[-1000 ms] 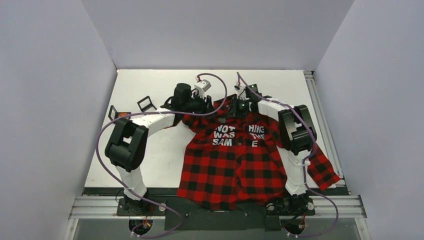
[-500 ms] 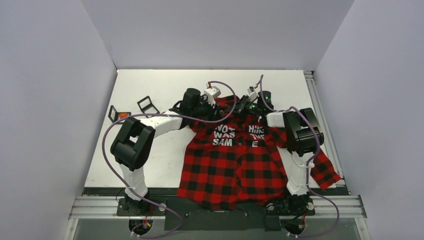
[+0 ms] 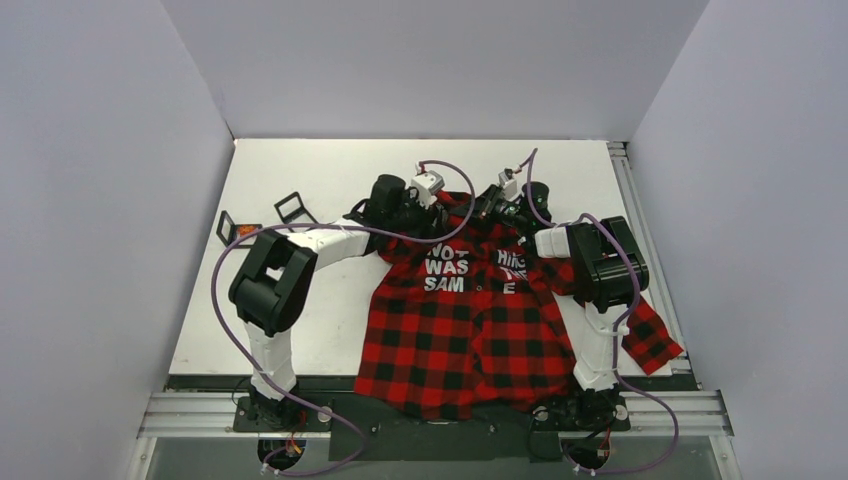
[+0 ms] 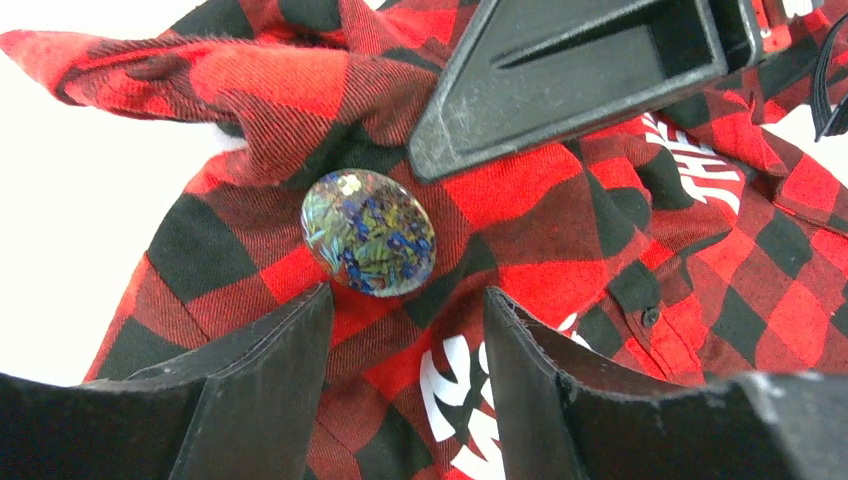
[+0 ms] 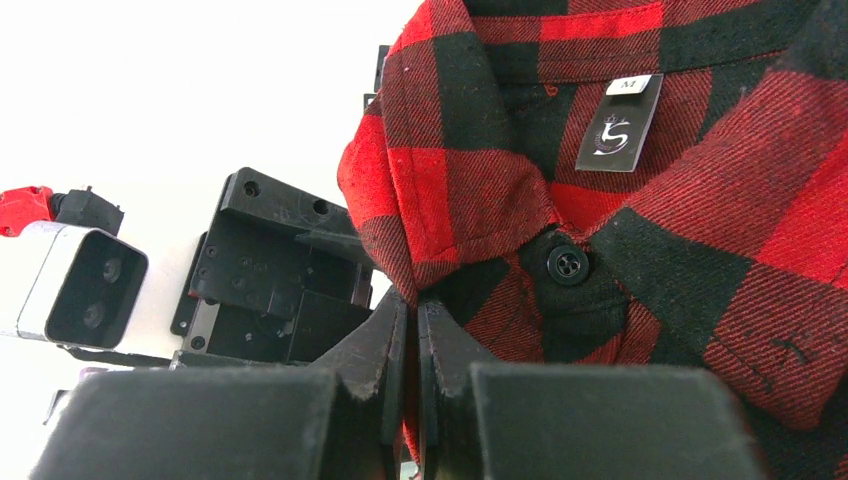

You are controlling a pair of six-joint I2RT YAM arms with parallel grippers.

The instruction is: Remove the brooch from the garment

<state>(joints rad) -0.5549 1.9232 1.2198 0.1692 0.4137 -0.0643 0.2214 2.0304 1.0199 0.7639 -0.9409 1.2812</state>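
The garment (image 3: 470, 320) is a red-and-black check shirt lying flat with white letters on its chest. The brooch (image 4: 368, 232) is an oval, glossy blue-green-gold dome pinned on the bunched cloth near the shoulder. My left gripper (image 4: 408, 300) is open just in front of it, with the brooch off the left finger's tip and clear of both fingers. My right gripper (image 5: 413, 305) is shut on the shirt's collar tip beside the collar button (image 5: 567, 264). In the top view both grippers (image 3: 420, 215) (image 3: 492, 210) meet at the collar. The brooch does not show there.
Two small black frame stands (image 3: 292, 208) (image 3: 228, 226) and an orange item (image 3: 248, 230) lie on the white table left of the shirt. A metal rail (image 3: 640, 240) runs along the right edge. Grey walls close in three sides. The right finger (image 4: 580, 70) crosses the left wrist view.
Both grippers have stayed at the collar, the right one rising. The left one is still over the shirt's shoulder. The collar is bunched and the right sleeve still lies out to the side.
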